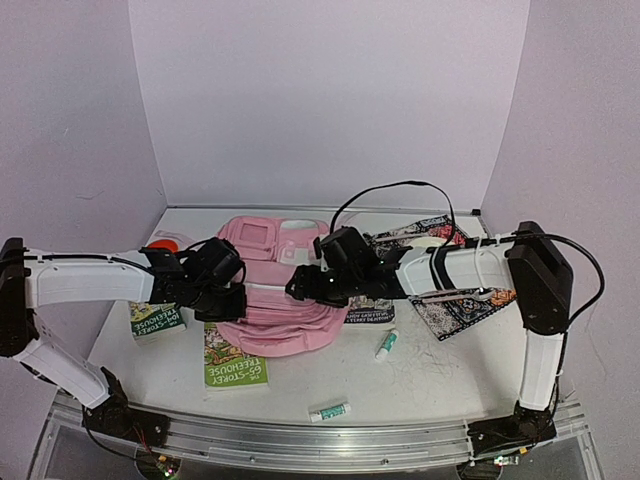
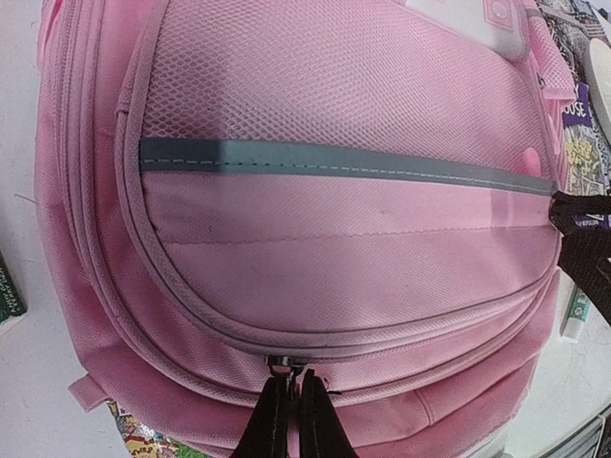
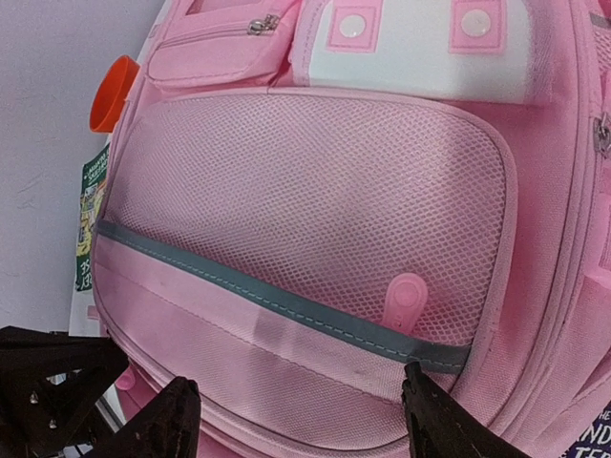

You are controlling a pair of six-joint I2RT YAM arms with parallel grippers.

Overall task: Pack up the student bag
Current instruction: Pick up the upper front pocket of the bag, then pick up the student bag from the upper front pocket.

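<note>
Nearest you, by the front edge of the worktop at 6 o'clock, lies a small tube. A second tube lies farther in, at 4 o'clock from the bag. At 7 o'clock from the bag a Treehouse book lies flat, its far part under the bag's near rim. A green book lies at 9 o'clock, partly under your left arm. The bag lies flat in the middle of the worktop, front face up, with its white patch toward 12 o'clock. Your left end effector reaches in from 9 o'clock. In its wrist view its fingers are pinched together on the zip pull at the bag's near rim. Your right end effector comes in from 3 o'clock with its jaws spread wide and nothing between them. Its fingers sit at either side of the front pocket, just below the grey strip; you cannot tell from these views whether they touch the fabric. Patterned books lie at 3 o'clock beneath the right arm, just beside the bag. An orange item sits at 10 o'clock, close to the bag's far corner.
</note>
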